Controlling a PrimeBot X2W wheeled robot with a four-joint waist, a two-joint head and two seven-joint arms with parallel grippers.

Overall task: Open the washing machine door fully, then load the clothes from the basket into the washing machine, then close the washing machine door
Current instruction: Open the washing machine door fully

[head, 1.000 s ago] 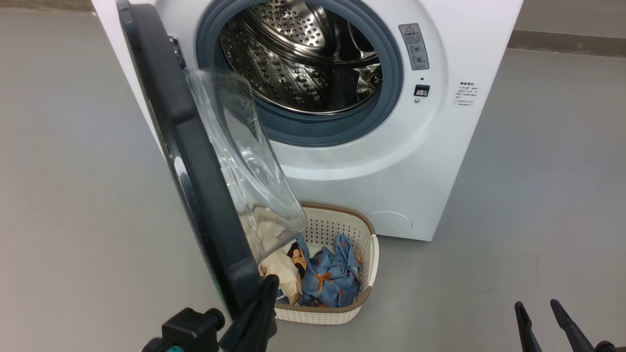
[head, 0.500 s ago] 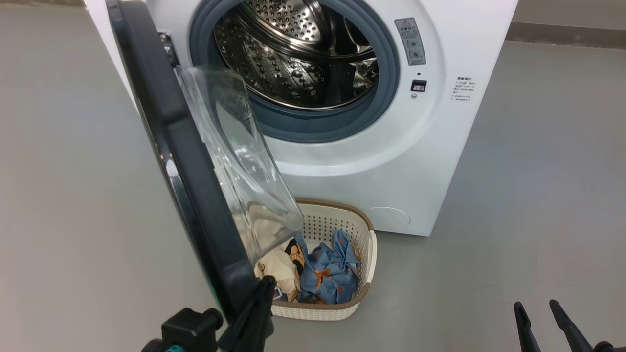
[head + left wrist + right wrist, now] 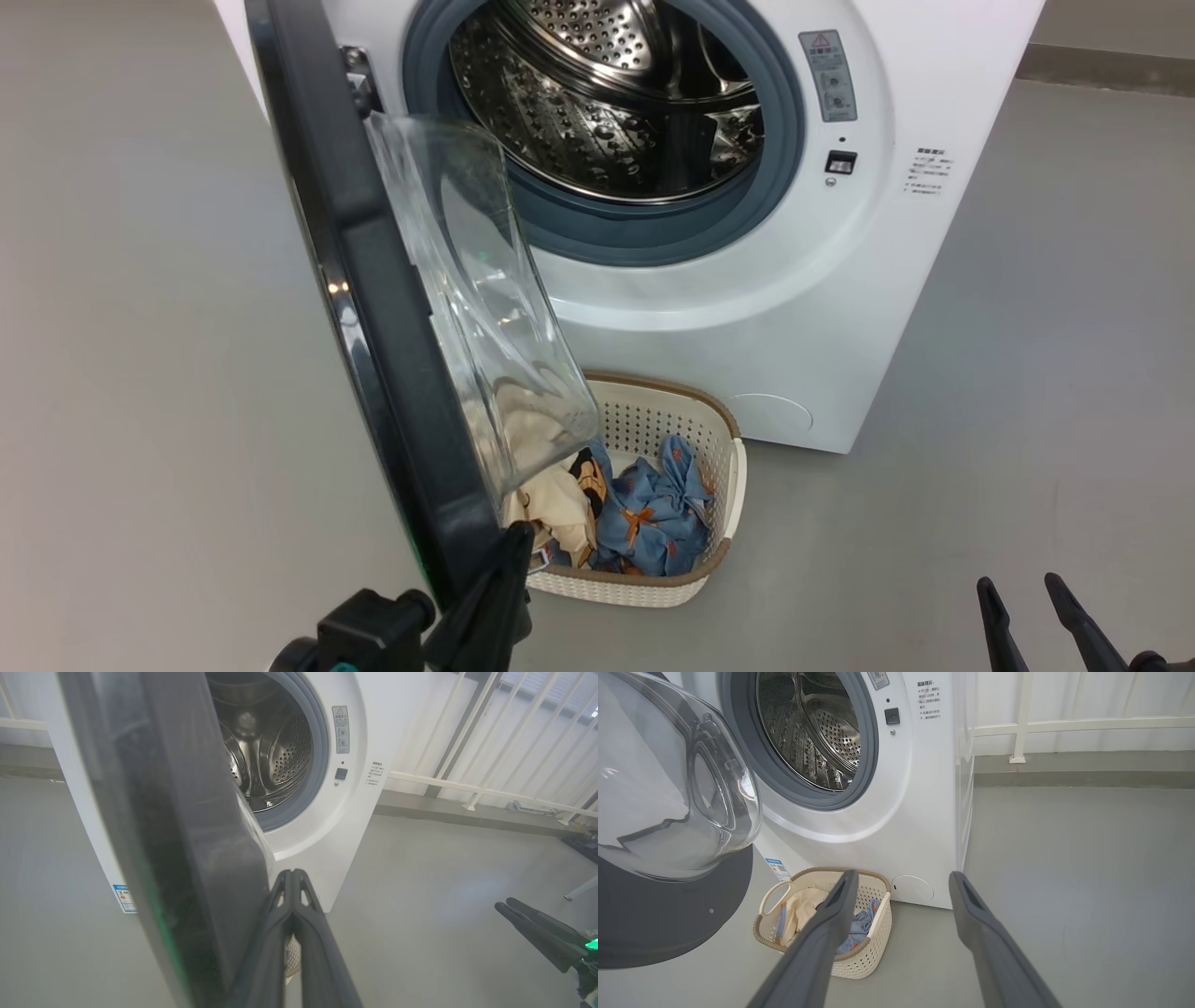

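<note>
The washing machine door (image 3: 373, 308) stands partly open, its black rim edge-on and its glass bowl (image 3: 476, 308) bulging toward the washing machine (image 3: 822, 308). My left gripper (image 3: 516, 539) is shut with nothing in it, its tip at the inner side of the door's lower rim. In the left wrist view the shut left gripper (image 3: 292, 875) lies along the door (image 3: 177, 812). The basket (image 3: 719, 560) sits on the floor under the opening, holding the clothes (image 3: 644, 513), partly hidden by the door. My right gripper (image 3: 1018, 583) is open at the lower right, well apart from the basket (image 3: 859, 961).
The steel drum (image 3: 616, 103) shows inside the grey gasket. A grey floor (image 3: 1027, 373) spreads to the right of the machine. A white railing (image 3: 1064, 725) and a low kerb run behind it. A blue label (image 3: 124, 898) is on the machine's front.
The whole head view has shifted, first left and then right, so the camera moved. My left gripper stays at the door's lower rim and the right gripper stays open.
</note>
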